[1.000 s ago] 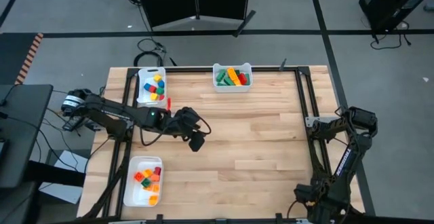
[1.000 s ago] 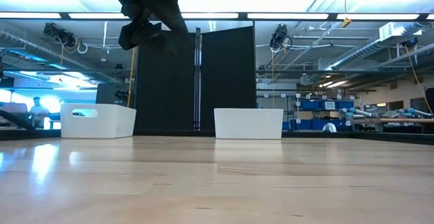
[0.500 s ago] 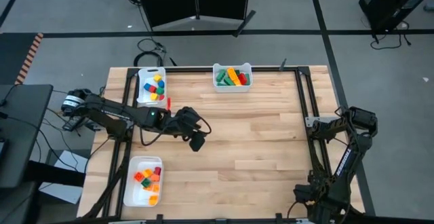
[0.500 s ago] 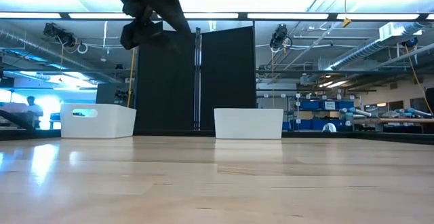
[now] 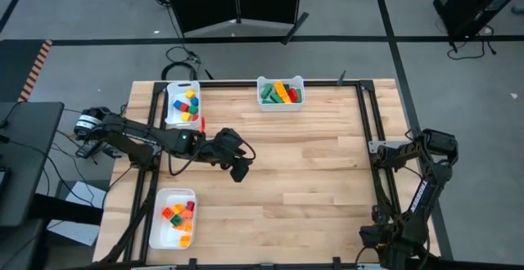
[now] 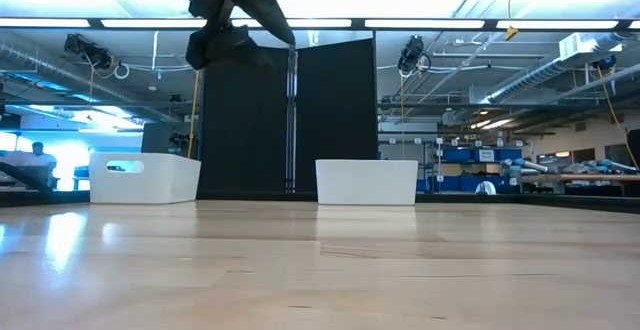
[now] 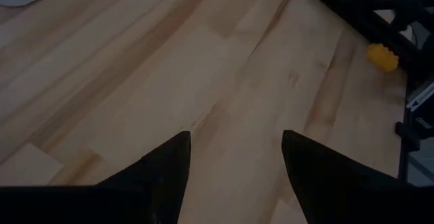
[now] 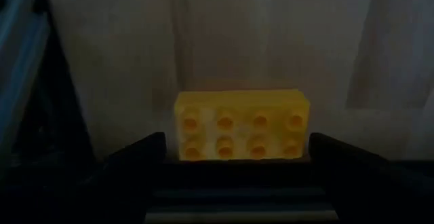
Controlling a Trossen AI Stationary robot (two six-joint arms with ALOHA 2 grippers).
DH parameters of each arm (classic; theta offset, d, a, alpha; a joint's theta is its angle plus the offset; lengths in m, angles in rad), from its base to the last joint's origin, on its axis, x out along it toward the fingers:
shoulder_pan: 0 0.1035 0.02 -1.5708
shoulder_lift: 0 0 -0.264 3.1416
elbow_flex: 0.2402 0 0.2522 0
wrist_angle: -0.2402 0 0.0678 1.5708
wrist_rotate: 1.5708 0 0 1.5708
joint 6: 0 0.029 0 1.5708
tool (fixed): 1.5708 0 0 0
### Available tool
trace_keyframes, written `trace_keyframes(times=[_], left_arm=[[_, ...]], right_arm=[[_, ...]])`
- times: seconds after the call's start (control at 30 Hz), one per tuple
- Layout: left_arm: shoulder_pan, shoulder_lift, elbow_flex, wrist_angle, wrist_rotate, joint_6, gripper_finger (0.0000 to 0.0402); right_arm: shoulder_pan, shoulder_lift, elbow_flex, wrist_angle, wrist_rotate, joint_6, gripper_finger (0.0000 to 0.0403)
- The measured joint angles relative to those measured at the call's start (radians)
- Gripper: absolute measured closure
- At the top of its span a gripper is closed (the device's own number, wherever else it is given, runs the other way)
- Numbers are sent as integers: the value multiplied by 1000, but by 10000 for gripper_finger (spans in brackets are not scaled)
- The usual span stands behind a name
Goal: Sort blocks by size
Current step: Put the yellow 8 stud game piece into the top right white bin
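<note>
My right tool [image 8: 237, 157] stands wide open around a yellow block [image 8: 242, 124] at the frame's lower right, not yet gripping. My left tool [image 7: 234, 166], half open and empty, hovers left of centre. Next: close, lift, carry to a tray [image 5: 280, 82].

Yellow block [image 8: 241, 124], white trays [image 5: 182, 104]

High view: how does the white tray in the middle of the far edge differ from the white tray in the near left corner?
The middle tray lies with its long side along the far edge; the corner tray lies lengthwise along the left edge. The middle tray is filled with green, yellow and red blocks; the corner tray's mostly orange blocks leave part of its floor bare. Both are white, rectangular and hold blocks.
</note>
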Motion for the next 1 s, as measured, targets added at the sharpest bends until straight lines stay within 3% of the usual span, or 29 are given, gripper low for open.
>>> trace_keyframes(times=[0.53,1.0], left_arm=[[0,0,0,19,-9,2,161],[0,0,0,19,-12,55,161]], right_arm=[[1,-3,-106,112,6,-10,32],[-23,0,-107,107,28,-23,87]])
